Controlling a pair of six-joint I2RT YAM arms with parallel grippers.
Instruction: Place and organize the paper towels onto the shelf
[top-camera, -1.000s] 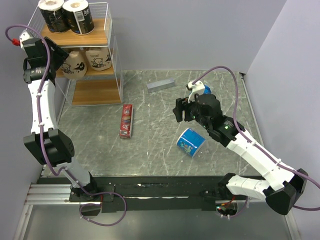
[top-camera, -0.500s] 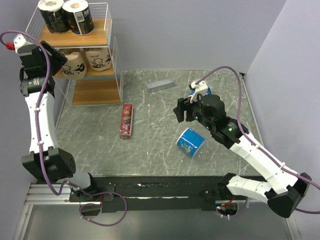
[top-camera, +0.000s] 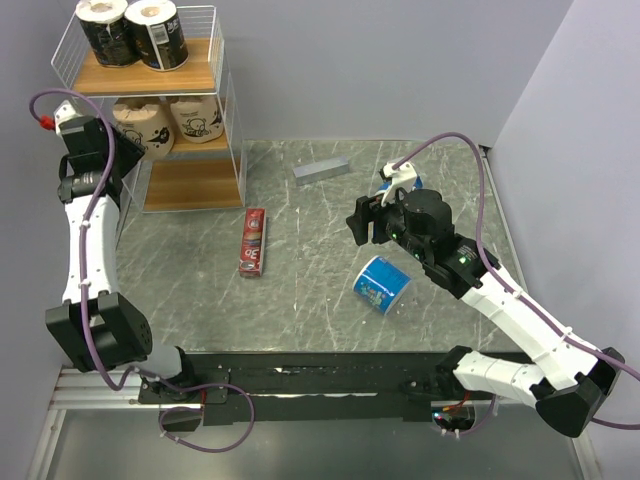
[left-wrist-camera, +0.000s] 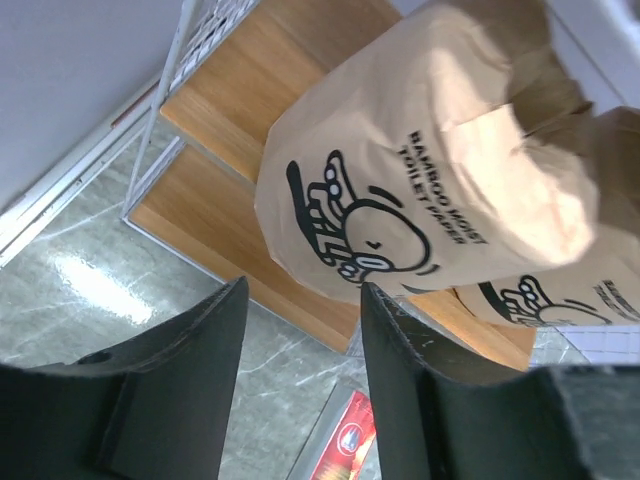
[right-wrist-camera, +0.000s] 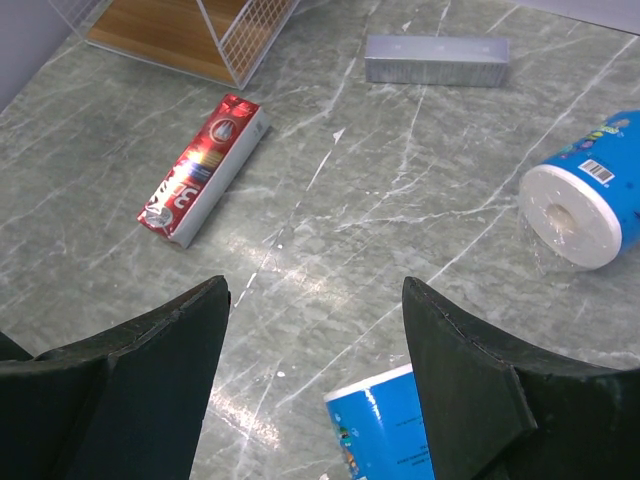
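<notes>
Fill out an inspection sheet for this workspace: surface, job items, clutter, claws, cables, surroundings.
Surface: grey marbled table, no spills seen.
Job's things: shelf holds two black rolls on top board, two tan rolls on middle board, bottom board bare; two blue-and-white rolls lie on the table.
Clutter: red box, grey bar, both on the table.
Claws: left claw open, empty, facing the tan rolls; right claw open, empty, above the table.
Cables: purple cables loop along both arms; no snag seen.
Surroundings: plain walls, nothing else seen.

black rolls (top-camera: 158, 42) | tan rolls (left-wrist-camera: 400, 190), dark cartoon print | blue-white roll (top-camera: 381, 284) | red box (right-wrist-camera: 202, 170) | grey bar (right-wrist-camera: 436, 59) | white-wire shelf (top-camera: 226, 75)
</notes>
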